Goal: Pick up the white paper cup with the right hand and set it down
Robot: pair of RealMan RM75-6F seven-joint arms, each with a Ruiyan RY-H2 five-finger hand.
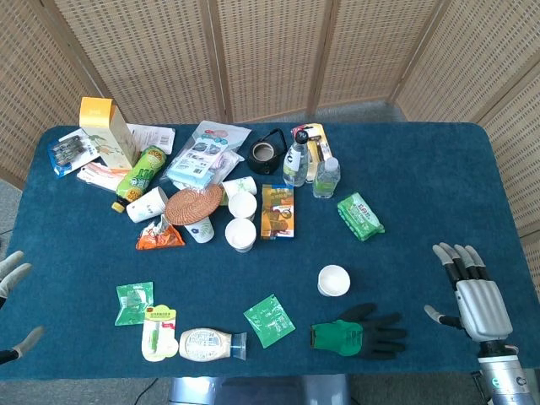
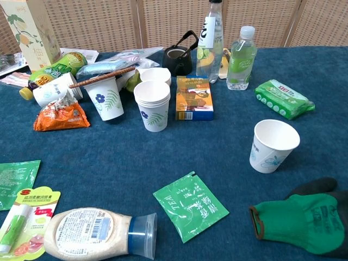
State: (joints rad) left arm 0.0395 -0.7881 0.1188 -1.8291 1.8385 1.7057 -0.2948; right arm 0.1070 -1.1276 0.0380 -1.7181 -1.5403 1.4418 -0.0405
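Note:
A white paper cup with a pale flower print stands upright and alone on the blue table; in the chest view the cup is at the right, its mouth open upward. My right hand hovers at the table's right front edge, well to the right of the cup, fingers spread and holding nothing. My left hand shows only as grey fingertips at the far left edge, apart and empty. Neither hand appears in the chest view.
A green and black glove lies just in front of the cup. A green sachet and a sauce bottle lie front left. Stacked cups, a small box, water bottles and a green packet stand behind.

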